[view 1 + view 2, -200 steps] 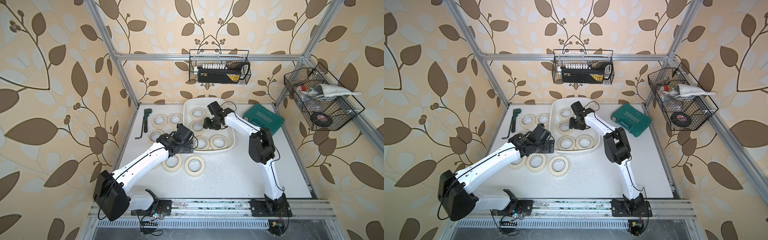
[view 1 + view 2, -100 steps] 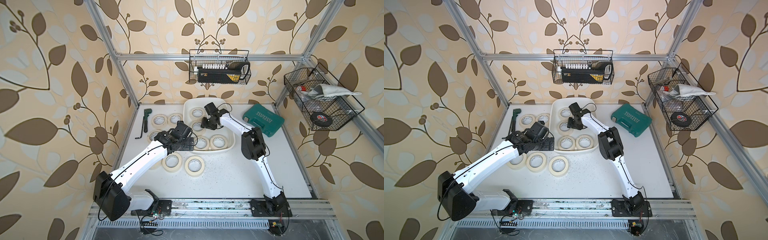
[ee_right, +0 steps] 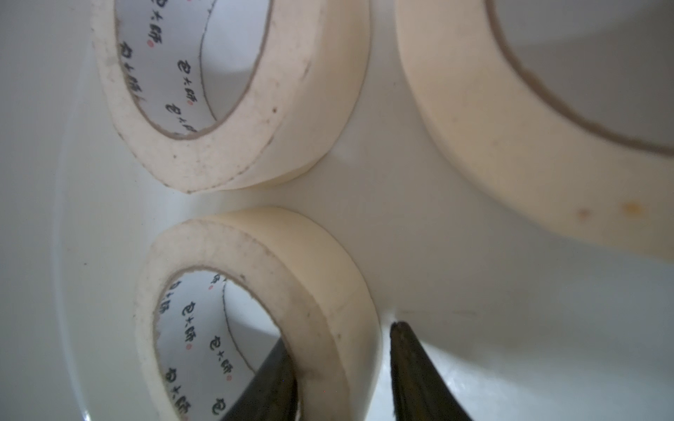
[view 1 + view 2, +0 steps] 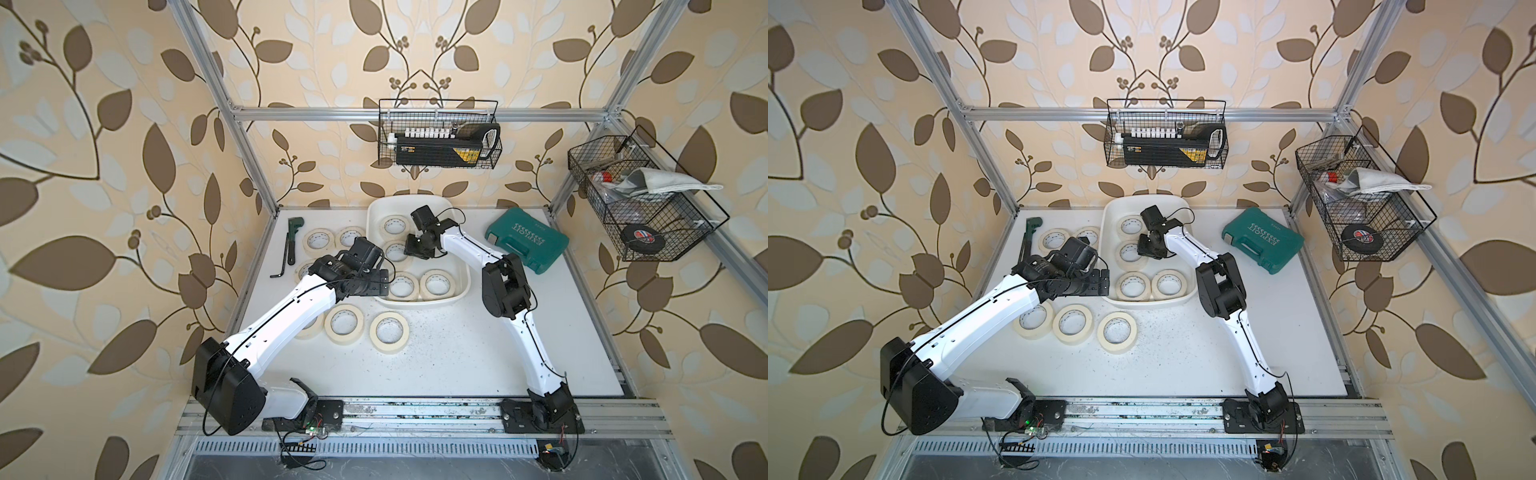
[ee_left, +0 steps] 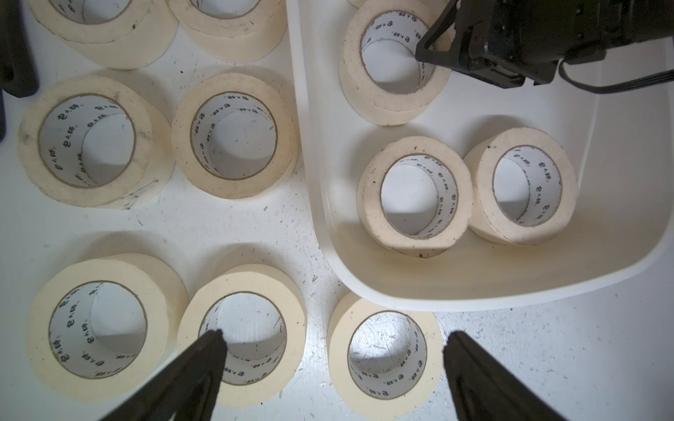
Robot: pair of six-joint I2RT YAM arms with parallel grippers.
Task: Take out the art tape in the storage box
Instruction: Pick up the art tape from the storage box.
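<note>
Left jaws gape; right jaws straddle 1 art tape [image 3: 310, 262] rim beside the storage box [image 3: 419, 237] wall, grip unclear.

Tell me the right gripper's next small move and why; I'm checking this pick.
Probably close fully: the right gripper straddles the wall of a tape roll in the storage box, one finger inside the core, the other just outside with a sliver of gap.

Eleven rolls of art tape [image 5: 370, 197] are counted: four inside the one storage box [image 4: 390, 206] and seven on the table [image 4: 457, 353]. Two robot arms [image 4: 291, 313] are seen. One teal case [image 4: 525, 241] and what appears to be one green-headed wrench [image 4: 294, 225] are laid out. Two wire baskets [image 4: 438, 133] are hung, with one black tape roll [image 4: 638, 237] counted inside one of them.
</note>
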